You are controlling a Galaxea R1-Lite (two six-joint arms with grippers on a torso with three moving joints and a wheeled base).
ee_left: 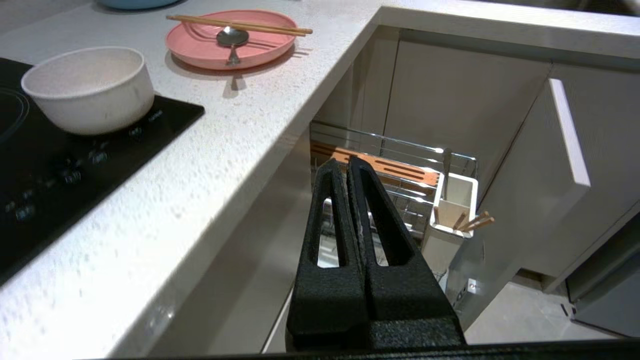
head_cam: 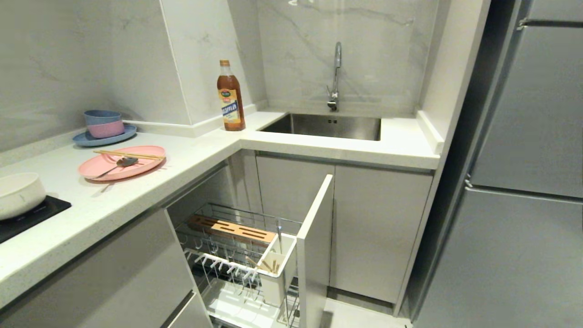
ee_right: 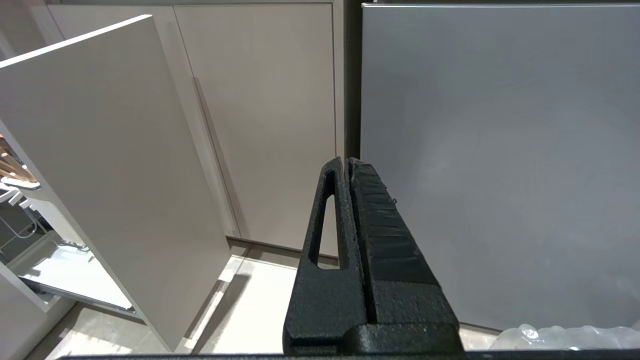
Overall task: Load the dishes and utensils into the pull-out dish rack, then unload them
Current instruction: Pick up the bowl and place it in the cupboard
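The pink plate (head_cam: 136, 169) (ee_left: 200, 47) lies on the counter with the wooden chopsticks (head_cam: 130, 155) (ee_left: 240, 24) across it and the metal spoon (head_cam: 122, 162) (ee_left: 232, 38) on it. The white bowl (head_cam: 18, 193) (ee_left: 90, 87) stands on the black cooktop. Below, the pull-out dish rack (head_cam: 255, 215) (ee_left: 400, 146) is drawn out; its white utensil box (head_cam: 275, 278) (ee_left: 450, 245) holds some wooden sticks. My left gripper (ee_left: 345, 162) is shut and empty, level with the drawer opening under the counter edge. My right gripper (ee_right: 346, 162) is shut and empty, facing the cabinet fronts. Neither arm shows in the head view.
The rack's tall front panel (head_cam: 314, 255) (ee_right: 115, 175) juts into the floor space. A blue plate with stacked bowls (head_cam: 104, 130), a sauce bottle (head_cam: 231, 98) and the sink (head_cam: 323, 125) with its faucet (head_cam: 336, 77) line the counter. A grey fridge (head_cam: 524, 182) stands at the right.
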